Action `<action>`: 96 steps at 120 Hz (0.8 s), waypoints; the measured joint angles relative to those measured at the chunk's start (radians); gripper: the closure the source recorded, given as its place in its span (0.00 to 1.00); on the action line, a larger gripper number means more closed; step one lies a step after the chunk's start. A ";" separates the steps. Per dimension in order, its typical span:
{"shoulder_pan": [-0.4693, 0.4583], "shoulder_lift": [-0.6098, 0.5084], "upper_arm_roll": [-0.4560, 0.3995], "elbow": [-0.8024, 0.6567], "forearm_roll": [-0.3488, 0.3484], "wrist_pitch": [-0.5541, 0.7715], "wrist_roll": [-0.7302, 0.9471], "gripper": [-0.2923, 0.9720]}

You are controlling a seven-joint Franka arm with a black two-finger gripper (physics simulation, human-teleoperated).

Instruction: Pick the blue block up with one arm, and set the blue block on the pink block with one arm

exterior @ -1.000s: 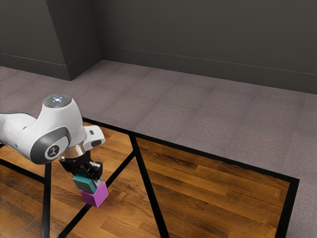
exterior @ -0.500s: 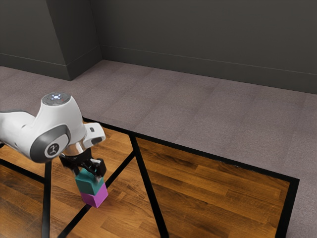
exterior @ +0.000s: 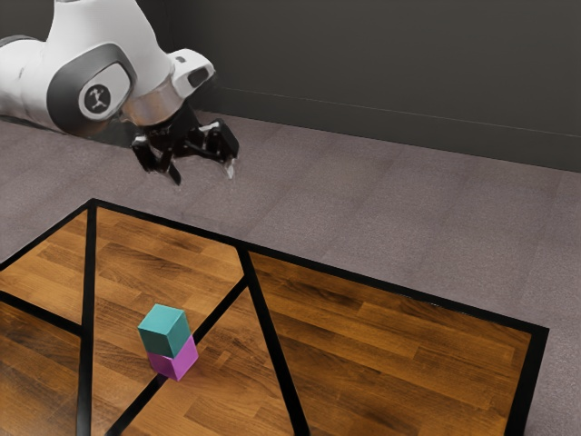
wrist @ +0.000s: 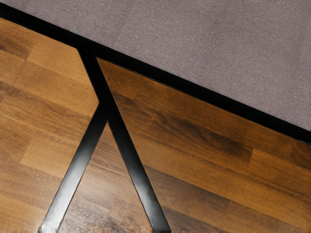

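Dark grey walls (exterior: 363, 54) at the back, a skirting strip along their foot, and a broad stretch of grey carpet (exterior: 381, 200) in front. Nearer the camera, the table (exterior: 390, 350): warm wooden planks framed by a black border (exterior: 390, 282) and crossed by black bands (exterior: 263, 318), two of them meeting in a narrow V.

On the table, toward the exterior view's lower left and over one slanting band: the blue block (exterior: 164, 329), more teal than blue, resting upright on top of the pink block (exterior: 177, 361). Face to face and touching, edges close to in line. Pink block flat on the table, only its lower part showing below the blue one. Nothing else in contact with the stack.

High at the exterior view's upper left, well apart from the stack: the white arm (exterior: 91, 64), reaching in over the carpet beyond the table's far border. At its end, black jaws spread wide, nothing between them, tilted down and toward the exterior view's right.

Under the hand, in the wrist view: table planks (wrist: 194, 160), two black bands (wrist: 126, 150) joining short of the black border, one of them running on to it, that border running slantwise across, and grey carpet (wrist: 218, 43) on its far side.
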 joint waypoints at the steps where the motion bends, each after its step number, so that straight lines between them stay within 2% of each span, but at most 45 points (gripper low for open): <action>1: 0.000 0.002 0.003 0.007 -0.004 -0.011 -0.011 0.24; 26: -0.005 0.053 0.078 0.247 -0.045 -0.277 -0.290 0.23; 46: -0.056 0.043 0.138 0.315 0.045 -0.449 -0.479 0.23; 56: -0.060 0.056 0.183 0.320 0.063 -0.497 -0.556 0.23; 72: -0.063 0.068 0.194 0.289 0.059 -0.542 -0.658 0.23; 96: -0.052 0.083 0.200 0.284 0.019 -0.563 -0.774 0.23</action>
